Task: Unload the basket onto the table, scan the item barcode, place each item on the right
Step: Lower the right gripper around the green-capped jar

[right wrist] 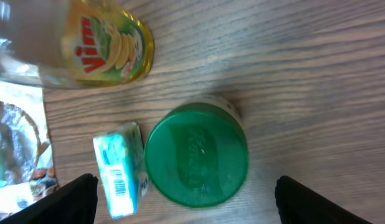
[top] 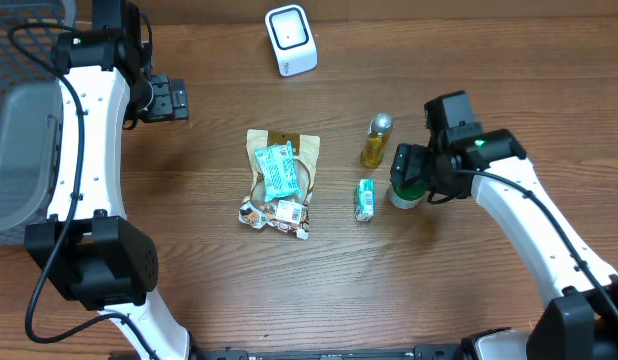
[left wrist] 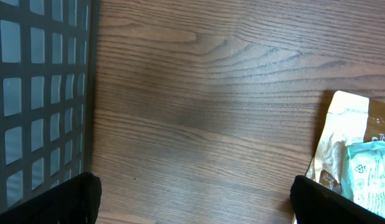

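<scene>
The right gripper (right wrist: 186,193) is held spread above the green-lidded jar (right wrist: 196,155), one finger to each side, apparently so that the jar can be gripped for scanning. The jar is stood on the worktop (right wrist: 304,62), just beside a small carton (right wrist: 121,168). The left gripper (left wrist: 192,202) is spread and empty, beside the basket (left wrist: 37,93).
</scene>
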You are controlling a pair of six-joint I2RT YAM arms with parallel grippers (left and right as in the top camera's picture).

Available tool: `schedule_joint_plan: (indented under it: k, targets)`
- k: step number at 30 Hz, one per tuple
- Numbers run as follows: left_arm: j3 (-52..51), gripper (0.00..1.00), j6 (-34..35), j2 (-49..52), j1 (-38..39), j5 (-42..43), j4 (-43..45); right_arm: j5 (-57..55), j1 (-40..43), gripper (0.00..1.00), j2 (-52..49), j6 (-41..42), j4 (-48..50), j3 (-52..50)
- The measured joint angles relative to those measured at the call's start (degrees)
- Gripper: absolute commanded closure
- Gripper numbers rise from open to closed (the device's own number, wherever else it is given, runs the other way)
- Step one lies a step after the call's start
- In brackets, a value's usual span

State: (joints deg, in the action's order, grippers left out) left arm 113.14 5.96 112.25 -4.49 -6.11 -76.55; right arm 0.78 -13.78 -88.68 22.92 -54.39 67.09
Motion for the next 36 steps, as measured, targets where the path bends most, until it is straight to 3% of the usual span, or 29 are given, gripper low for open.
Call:
schedule_joint_plan:
  k: [7,13,20,36]
  targets:
    - [0.0,0.01,0.0,0.0,0.0,0.0,0.0,-1.2,-0.2,0.12,-0.1,0.1,8.4,-6.6]
    - [0.0,0.00,0.0,0.0,0.0,0.0,0.0,-2.5,-0.2,0.22,-0.1,0.5,10.3,-7.4]
    - [0.0,0.00,0.0,0.0,0.0,0.0,0.0,-2.7,-0.2,0.15,-0.1,0.6,9.8,-7.4]
    - [0.0,0.00,0.0,0.0,0.0,0.0,0.0,-2.7,-0.2,0.13,-0.6,0.6,10.4,-8.6]
